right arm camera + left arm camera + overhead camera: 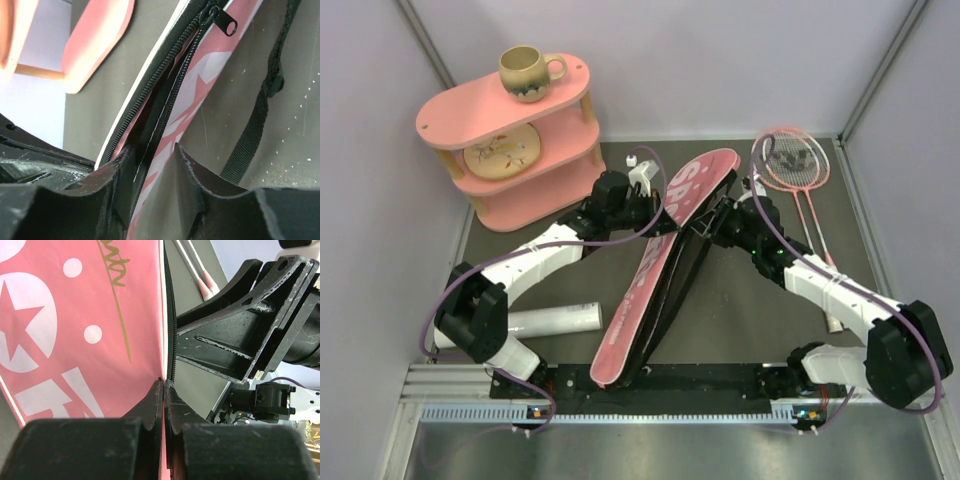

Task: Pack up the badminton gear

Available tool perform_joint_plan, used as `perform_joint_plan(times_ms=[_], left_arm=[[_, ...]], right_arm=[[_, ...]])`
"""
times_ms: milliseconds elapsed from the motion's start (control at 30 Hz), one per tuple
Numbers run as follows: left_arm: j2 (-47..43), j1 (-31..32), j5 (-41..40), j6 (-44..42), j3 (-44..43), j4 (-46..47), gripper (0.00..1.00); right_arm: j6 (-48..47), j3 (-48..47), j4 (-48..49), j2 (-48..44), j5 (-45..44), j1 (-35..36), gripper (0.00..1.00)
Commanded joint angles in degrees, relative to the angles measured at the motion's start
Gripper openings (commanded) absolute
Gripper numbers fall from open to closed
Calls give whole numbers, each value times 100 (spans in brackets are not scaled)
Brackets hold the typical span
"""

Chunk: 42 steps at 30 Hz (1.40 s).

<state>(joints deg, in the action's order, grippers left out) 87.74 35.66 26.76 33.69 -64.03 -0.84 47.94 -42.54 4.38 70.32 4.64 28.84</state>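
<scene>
**Pink bag held open by the left claw**

The big pink racket-shaped fabric bag [638, 305] lay between the two arms, its narrow end near their bases and its broad head end beyond the claws. It bore large white letters, a pink star in a white circle, white dots and thin gold script. The left claw [163, 390] was closed tight on the edge of the pink upper flap, holding it raised, and the black inside showed beneath. The right claw [152, 170] was part open at the opposite edge. Black zip teeth ran up from between its fingers to a black metal puller [221, 19], and a black webbing strap [252, 130] lay just right of it. Two slim pink-framed rackets [800, 175] lay right of the right claw, with dark marks on their strings. The long white tube [560, 320] lay well behind the left claw, near that arm's base
</scene>
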Motion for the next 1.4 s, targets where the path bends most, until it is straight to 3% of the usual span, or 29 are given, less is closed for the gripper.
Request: perform_joint_plan(times_ms=[0,67,233,600,633,767,800,833,933,1100,1233,1367], left_arm=[[-65,-24,118,93,-39,506,0],[-47,-15,127,111,-48,524,0],[-38,-6,66,59,-13,524,0],[-100,-6,-40,-100,-13,418,0],[-91,-6,-40,-91,-4,418,0],[-12,2,-188,-73,-65,261,3],[6,2,-259,-82,-83,182,10],[15,2,-303,-82,-109,111,30],[-3,46,-505,-47,-92,111,54],[-126,388,-1067,-152,-101,-302,69],[-100,705,-1884,-231,-171,-487,71],[58,705,-2078,-179,-312,-715,54]], right_arm=[[-118,-482,-209,279,-377,122,43],[-145,-711,-201,446,-403,192,50],[-75,-1387,-429,1141,-604,315,53],[-259,-1249,-219,1124,-561,421,54],[-329,-1213,-175,1063,-622,421,51],[-821,-1405,-219,1018,-684,429,0],[-848,-1519,-192,1036,-667,429,0],[-857,-1581,-175,1062,-667,421,0],[-848,-1862,-315,1194,-763,438,0],[-532,-2056,-385,1238,-930,438,0],[-365,-2179,-394,1229,-913,482,0],[-382,-2206,-412,1177,-886,535,0]])
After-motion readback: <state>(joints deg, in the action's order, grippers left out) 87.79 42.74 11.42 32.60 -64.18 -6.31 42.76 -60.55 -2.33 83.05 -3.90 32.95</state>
